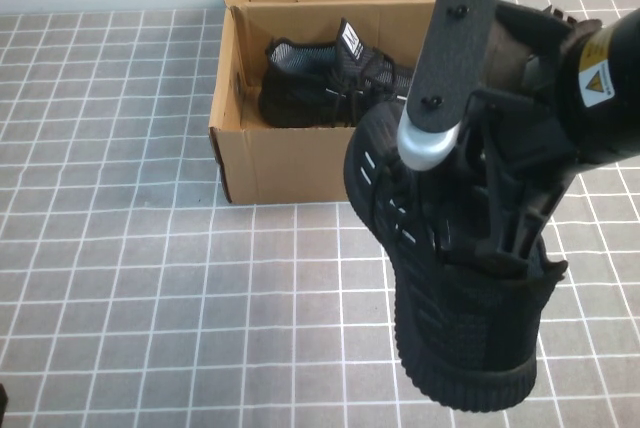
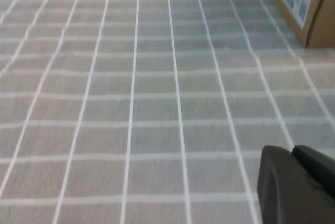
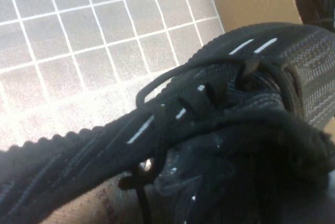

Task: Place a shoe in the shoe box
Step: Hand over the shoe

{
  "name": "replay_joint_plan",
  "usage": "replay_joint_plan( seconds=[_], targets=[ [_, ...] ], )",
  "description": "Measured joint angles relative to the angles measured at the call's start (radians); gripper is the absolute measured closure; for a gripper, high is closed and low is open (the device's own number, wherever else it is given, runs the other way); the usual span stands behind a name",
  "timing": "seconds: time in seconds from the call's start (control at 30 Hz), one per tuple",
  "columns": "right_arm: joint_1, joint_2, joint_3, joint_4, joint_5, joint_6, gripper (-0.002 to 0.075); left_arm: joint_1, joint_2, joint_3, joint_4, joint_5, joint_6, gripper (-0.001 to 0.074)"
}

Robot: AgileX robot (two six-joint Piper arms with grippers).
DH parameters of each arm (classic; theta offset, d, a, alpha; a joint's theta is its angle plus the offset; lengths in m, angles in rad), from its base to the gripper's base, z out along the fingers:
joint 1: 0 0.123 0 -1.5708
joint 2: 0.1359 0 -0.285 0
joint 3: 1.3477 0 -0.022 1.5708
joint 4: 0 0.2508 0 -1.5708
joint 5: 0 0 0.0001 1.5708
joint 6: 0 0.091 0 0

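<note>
Right end effector [image 1: 480, 218] clamped on black knit sneaker [image 1: 460, 298], held above tabletop [image 1: 130, 248] just near-right of cardboard shoe box [image 1: 285, 163]. Second black sneaker [image 1: 325, 83] lies inside box. Left end effector [image 2: 296, 187] low over tabletop, far left; finger state: closed.

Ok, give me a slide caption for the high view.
Right gripper carries a black shoe beside the shoe box holding its mate.
</note>
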Motion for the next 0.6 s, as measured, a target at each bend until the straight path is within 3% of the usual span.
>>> replay_joint_plan(
  seconds=[0.4,0.6],
  targets=[
    [0.0,0.041,-0.001,0.004,-0.048,0.035,0.0719,0.0,0.0,0.0,-0.357,-0.461,-0.105,0.0736],
    [-0.046,0.073,-0.043,-0.013,-0.089,0.107,0.0719,-0.002,0.049,-0.124,-0.409,-0.208,-0.139,0.0736]
  ],
)
